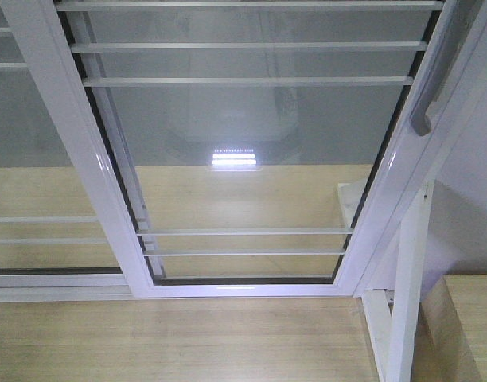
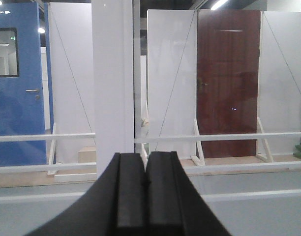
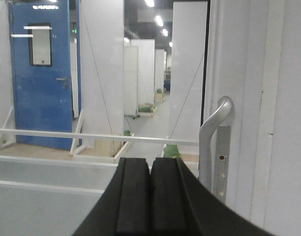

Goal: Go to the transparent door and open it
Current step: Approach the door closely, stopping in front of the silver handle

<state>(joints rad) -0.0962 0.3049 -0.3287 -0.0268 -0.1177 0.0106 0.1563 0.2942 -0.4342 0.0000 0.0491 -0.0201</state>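
The transparent door (image 1: 251, 135) fills the front view: clear glass in a white frame, crossed by thin white bars. Its grey handle (image 1: 434, 79) runs down the right stile and ends in a hook. In the right wrist view the same handle (image 3: 212, 142) stands just right of my right gripper (image 3: 150, 160), which is shut with nothing in it. My left gripper (image 2: 144, 155) is shut too, empty, and faces the white stile (image 2: 112, 83) between the two glass panels. Neither gripper touches the door.
A second white-framed glass panel (image 1: 33, 183) without a handle sits to the left. White support struts (image 1: 407, 294) and a wooden ledge (image 1: 466, 318) stand at lower right. Behind the glass are a blue door (image 3: 40, 78), a brown door (image 2: 228, 81) and white partitions.
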